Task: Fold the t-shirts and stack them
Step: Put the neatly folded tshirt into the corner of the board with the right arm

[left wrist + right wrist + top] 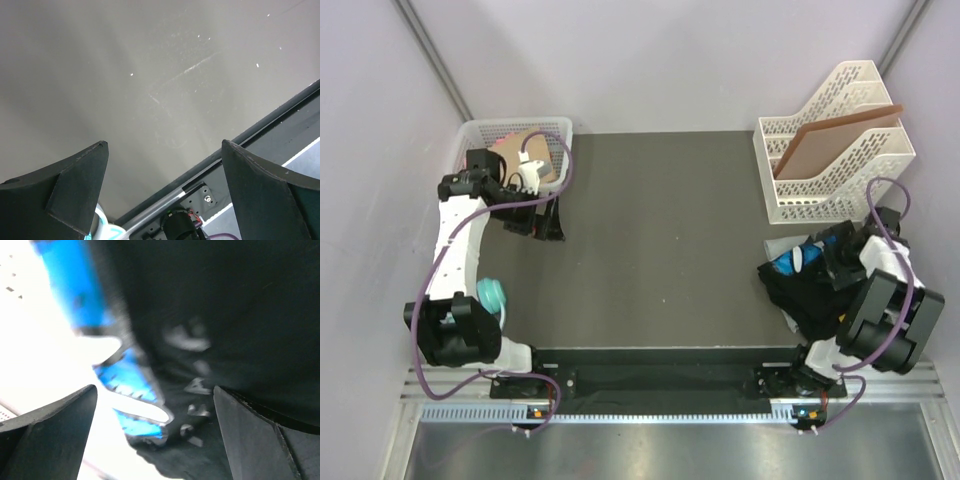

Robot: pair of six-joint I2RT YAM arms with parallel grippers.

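Crumpled black t-shirt [792,295], blue-white print [788,262] — right jaws wide above it

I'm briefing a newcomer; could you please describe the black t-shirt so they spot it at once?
Start at the white file rack on the table's far right. Just nearer the robot, beneath the right arm, lies a crumpled black t-shirt. Its blue-and-white print sets it apart from all nearby.

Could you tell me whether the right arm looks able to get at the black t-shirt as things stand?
Probably yes: the right gripper is open just above the black t-shirt, with nothing between them.
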